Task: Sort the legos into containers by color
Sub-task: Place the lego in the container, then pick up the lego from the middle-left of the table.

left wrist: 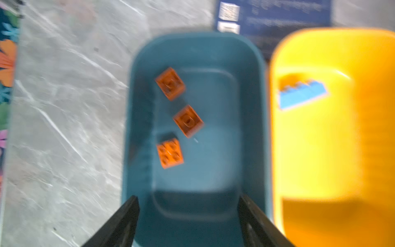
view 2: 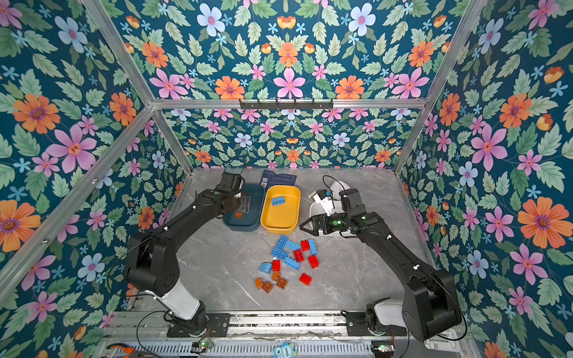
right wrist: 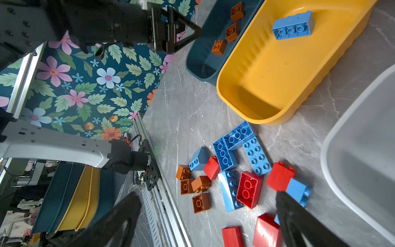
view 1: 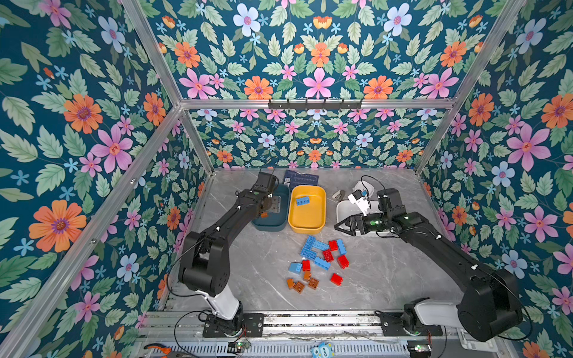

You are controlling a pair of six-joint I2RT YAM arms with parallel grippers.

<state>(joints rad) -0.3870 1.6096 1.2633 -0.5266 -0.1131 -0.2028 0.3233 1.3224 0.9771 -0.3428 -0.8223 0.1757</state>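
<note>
Hanging over the dark teal tub (left wrist: 139,107), the left gripper (left wrist: 188,198) is seen with its jaws spread wide and nothing between them. Three brown-orange bricks (left wrist: 188,122) are seen lying on that tub's floor, at the centre of the left wrist view. One light blue brick (left wrist: 302,96) is found in the yellow tub (left wrist: 320,160) at right. The right gripper (right wrist: 207,194) is likewise spread wide and empty, near the white tub (right wrist: 363,171). The loose legos (view 1: 319,257) are scattered on the grey table (view 1: 248,272), below the tubs in both top views.
</note>
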